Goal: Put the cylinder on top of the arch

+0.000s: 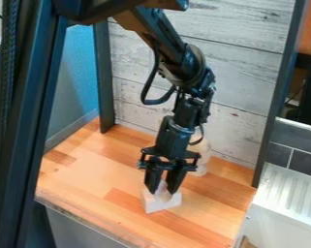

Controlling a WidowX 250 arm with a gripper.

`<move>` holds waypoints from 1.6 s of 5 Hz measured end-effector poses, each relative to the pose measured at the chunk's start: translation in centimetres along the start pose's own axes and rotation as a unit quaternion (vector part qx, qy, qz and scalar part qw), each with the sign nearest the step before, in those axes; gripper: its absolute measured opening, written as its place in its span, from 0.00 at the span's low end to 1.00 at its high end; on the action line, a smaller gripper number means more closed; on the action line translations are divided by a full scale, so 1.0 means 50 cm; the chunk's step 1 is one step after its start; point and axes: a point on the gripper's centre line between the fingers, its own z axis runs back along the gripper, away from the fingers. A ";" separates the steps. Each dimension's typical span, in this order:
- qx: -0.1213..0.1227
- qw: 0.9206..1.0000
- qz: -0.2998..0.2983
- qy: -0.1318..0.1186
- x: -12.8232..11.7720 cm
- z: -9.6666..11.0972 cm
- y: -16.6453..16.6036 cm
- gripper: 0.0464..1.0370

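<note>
The gripper (163,189) is down at the white block (162,204), near a pale shape (203,164) farther right; its grip and which is the cylinder I cannot tell. Likely grasping or placing; next, confirm hold before lifting

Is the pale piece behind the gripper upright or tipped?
Seems upright: the pale piece stands taller than wide, partly hidden by the gripper.

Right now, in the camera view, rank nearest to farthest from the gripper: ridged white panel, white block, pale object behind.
1. White block: at the gripper.
2. Pale object: just behind.
3. Ridged white panel: picture's right side.
</note>
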 end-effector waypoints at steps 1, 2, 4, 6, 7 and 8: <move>0.001 1.000 0.001 -0.002 -0.004 0.001 -0.003 0.46; 0.006 1.000 0.004 0.001 0.000 -0.008 -0.011 0.46; 0.010 1.000 0.010 0.004 0.014 -0.009 -0.024 0.46; 0.014 1.000 0.023 0.012 0.017 -0.013 -0.022 0.81; 0.022 0.999 0.023 0.020 0.008 -0.020 -0.015 0.98; 0.025 0.999 0.012 0.024 -0.001 -0.019 -0.005 0.97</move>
